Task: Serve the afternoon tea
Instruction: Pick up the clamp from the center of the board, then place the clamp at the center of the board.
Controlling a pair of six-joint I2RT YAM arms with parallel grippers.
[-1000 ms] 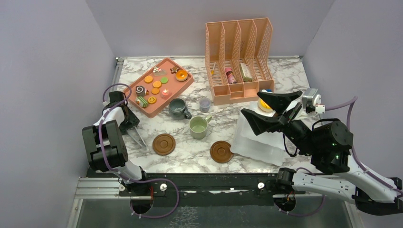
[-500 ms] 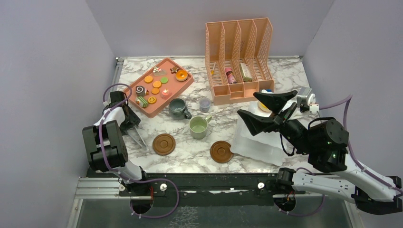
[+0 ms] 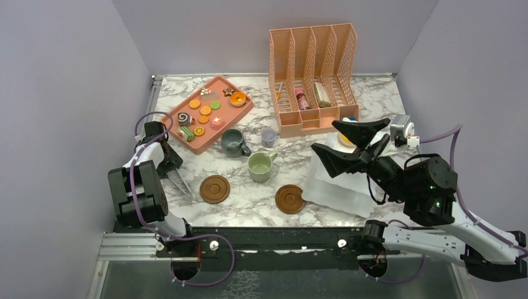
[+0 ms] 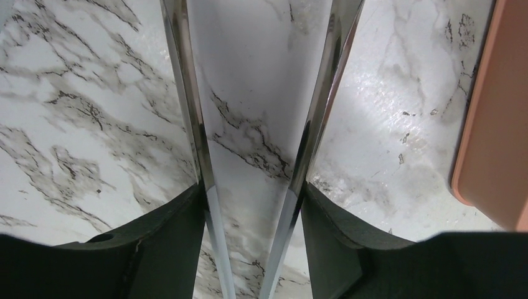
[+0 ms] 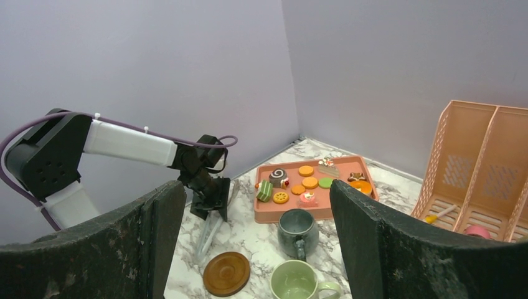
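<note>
Right arm hardly moved since second ago; mugs, coasters unmoved. Right claw [image 3: 325,137] wide open, holding nothing, raised above right side of tabletop [image 3: 249,202]. Left claw [image 3: 167,161] low near left edge, part open, fingers clasping metal tongs [image 3: 179,180]; blades apart, tips down by left coaster [image 3: 215,189]. Grey-blue mug [image 3: 233,142] just beside pink tray [image 3: 188,99]. Pale green mug [image 3: 259,166] behind and between left coaster and right coaster [image 3: 289,199], on bare marble. Toy sweets [image 3: 205,110] all on tray.
</note>
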